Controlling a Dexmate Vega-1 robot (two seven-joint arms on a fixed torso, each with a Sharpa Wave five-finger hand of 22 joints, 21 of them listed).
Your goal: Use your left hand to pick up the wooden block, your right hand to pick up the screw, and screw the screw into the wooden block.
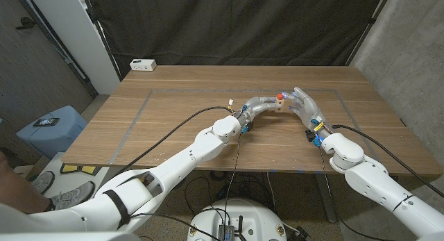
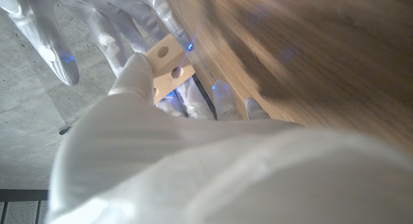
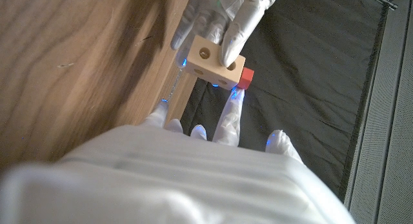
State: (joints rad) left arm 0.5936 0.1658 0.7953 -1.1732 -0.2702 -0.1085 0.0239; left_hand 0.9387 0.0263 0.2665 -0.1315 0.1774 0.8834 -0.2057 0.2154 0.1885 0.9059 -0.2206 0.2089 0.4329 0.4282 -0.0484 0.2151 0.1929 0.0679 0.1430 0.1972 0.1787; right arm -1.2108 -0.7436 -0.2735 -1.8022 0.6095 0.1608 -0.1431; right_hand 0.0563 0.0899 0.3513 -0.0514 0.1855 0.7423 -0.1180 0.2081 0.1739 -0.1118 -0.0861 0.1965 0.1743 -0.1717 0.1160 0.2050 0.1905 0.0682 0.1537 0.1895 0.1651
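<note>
The wooden block (image 3: 211,61) is gripped by the left hand (image 1: 260,105) above the table (image 1: 173,109). The red-headed screw (image 3: 244,77) is seated in it, touched by right hand (image 1: 303,102) fingertips (image 3: 233,101); a firm grasp cannot be confirmed.

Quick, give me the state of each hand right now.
Left hand: grips the wooden block, lifted above the table.
Right hand: fingers at the red screw on the block; whether it grips the screw cannot be told.

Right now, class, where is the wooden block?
In the head view the wooden block is held up by the left hand over the table's far middle, with the right hand just to its right.
</note>
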